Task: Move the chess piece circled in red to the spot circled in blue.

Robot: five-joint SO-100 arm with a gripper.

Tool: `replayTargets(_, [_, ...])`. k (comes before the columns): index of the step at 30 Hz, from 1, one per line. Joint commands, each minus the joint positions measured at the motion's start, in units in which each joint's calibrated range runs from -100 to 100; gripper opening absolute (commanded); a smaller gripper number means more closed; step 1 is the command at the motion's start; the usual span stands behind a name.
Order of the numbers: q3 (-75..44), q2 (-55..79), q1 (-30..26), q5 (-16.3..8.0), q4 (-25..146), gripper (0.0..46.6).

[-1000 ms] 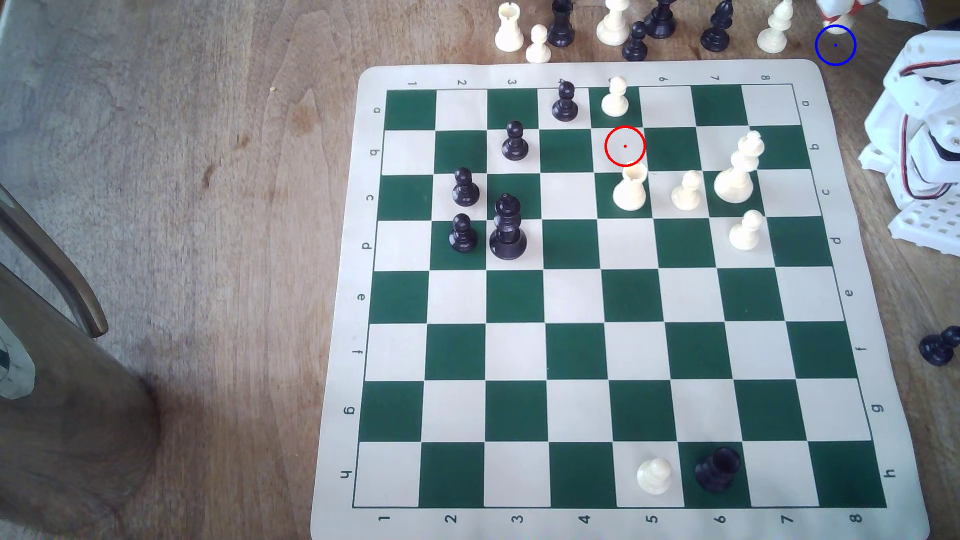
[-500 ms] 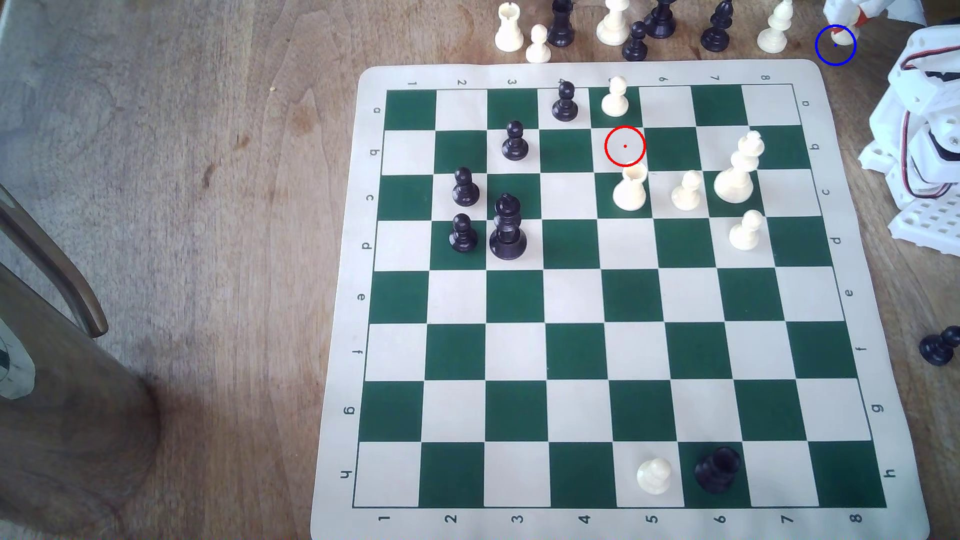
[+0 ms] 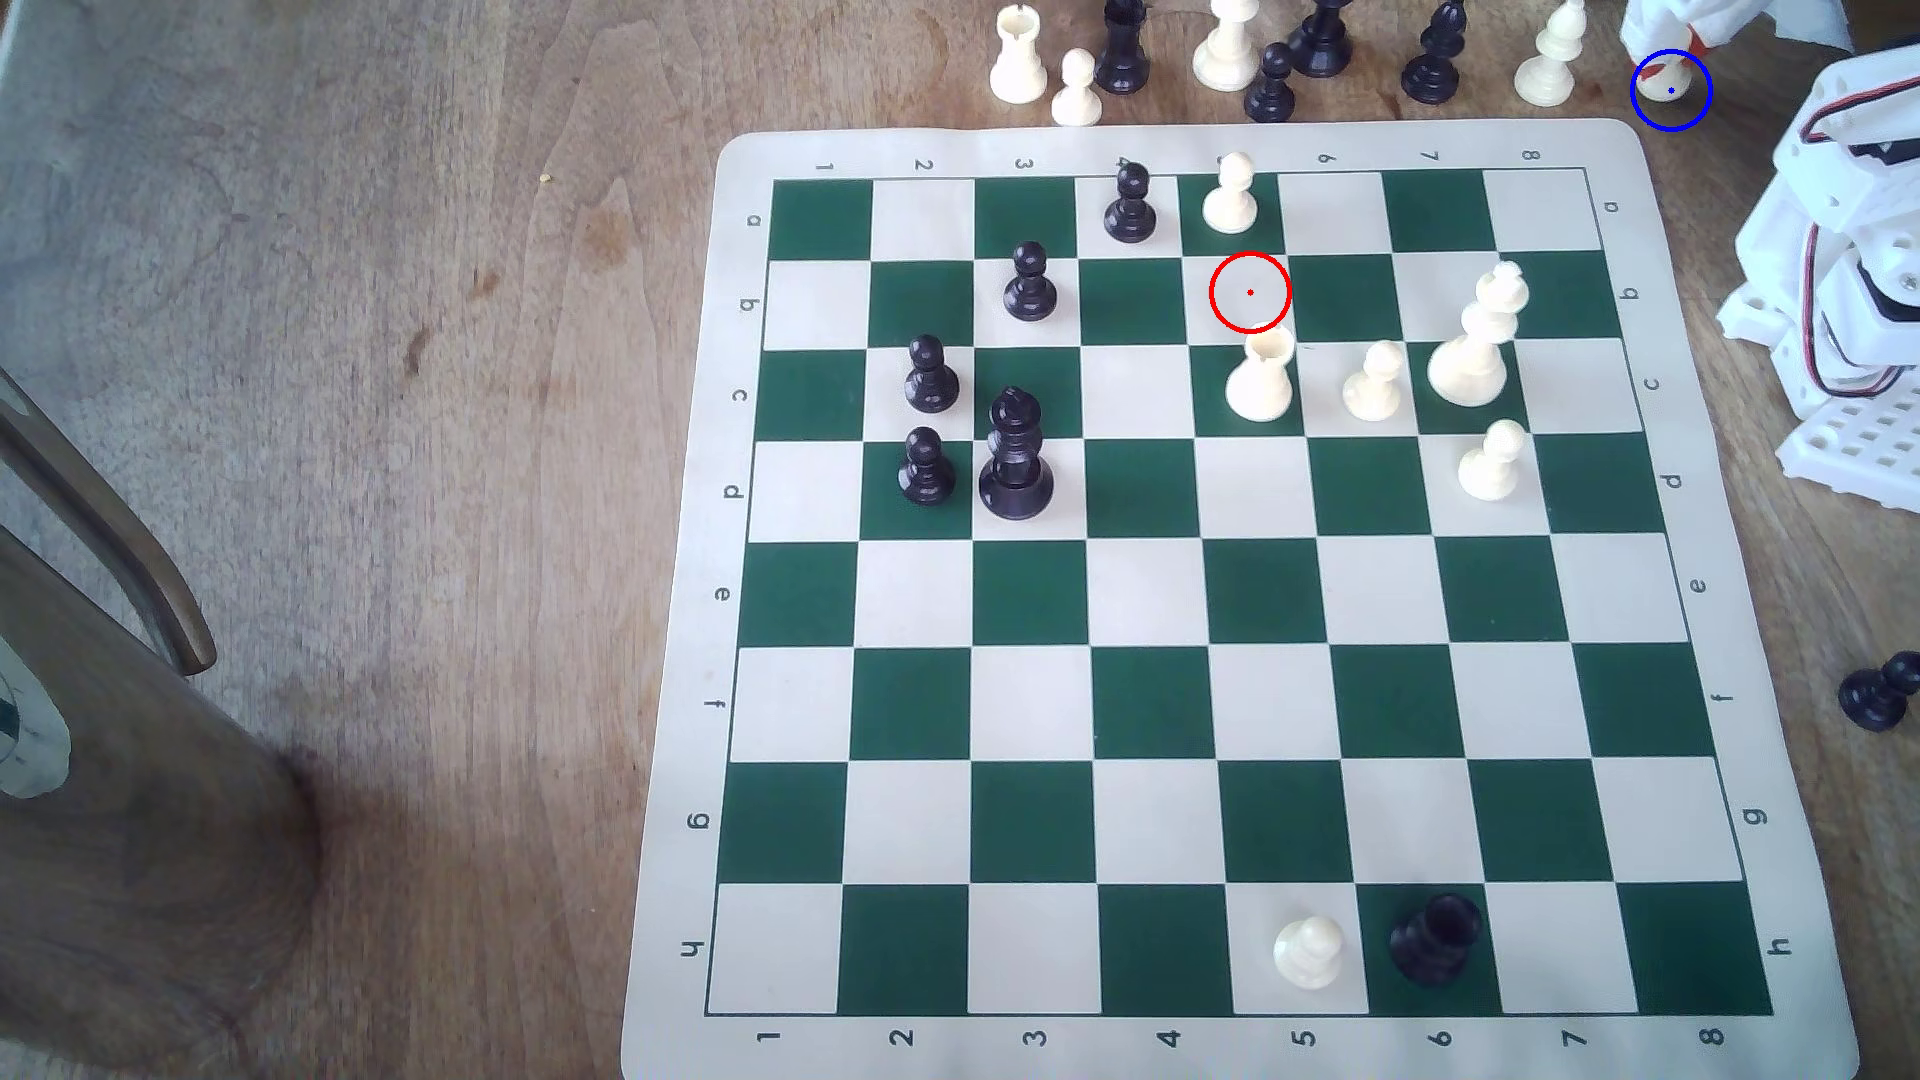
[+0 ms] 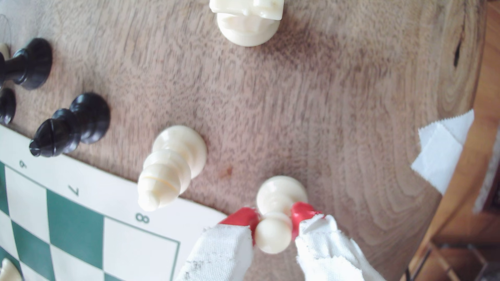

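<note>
Brown wood grain is spreading across the tabletop (image 3: 416, 415), with a green-and-cream chess mat (image 3: 1195, 1049) lying on it toward the exterior view's right. Off the mat's far corner, the gripper (image 4: 273, 216) is clamping its red-tipped, cloth-wrapped fingers (image 4: 243, 218) on the narrow collar of the cream-white pawn (image 4: 276, 210), one finger on each side, just under the ball head. In the exterior view the pawn (image 3: 1662, 75) is showing inside the blue ring (image 3: 1671, 90) that marks the spot on the bare wood, in the ring's upper part, with the gripper (image 3: 1678, 31) reaching in from above it. Whether the pawn's base is touching the wood is not clear.

A cream bishop (image 4: 170, 167) is standing near the pawn, beside the mat's corner marked 8, and a black bishop (image 4: 70, 127) is standing further along the mat's edge. A cream rook (image 4: 247, 21) is sitting well apart on the wood. A folded piece of white paper (image 4: 443, 148) is lying at the table's edge.

On the mat, the red ring (image 3: 1250, 292) is sitting on a cream square, with a taller cream piece with a cup-shaped top (image 3: 1260, 379) just below it in the exterior view and another cream pawn (image 3: 1231, 194) above it. The arm's white body (image 3: 1839, 280) is standing at the exterior view's right edge.
</note>
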Motion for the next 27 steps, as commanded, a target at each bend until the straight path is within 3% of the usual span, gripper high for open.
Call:
replayTargets(1, [-0.47,0.05,-0.39,-0.20,-0.48,0.2])
replayTargets(10, [-0.11,0.48,-0.63,0.34,0.25,0.6])
replayTargets(22, [2.70,-3.17,0.31,1.12,-2.28,17.0])
replayTargets(27, [2.88,-4.79,0.62,1.22,-3.27,18.0])
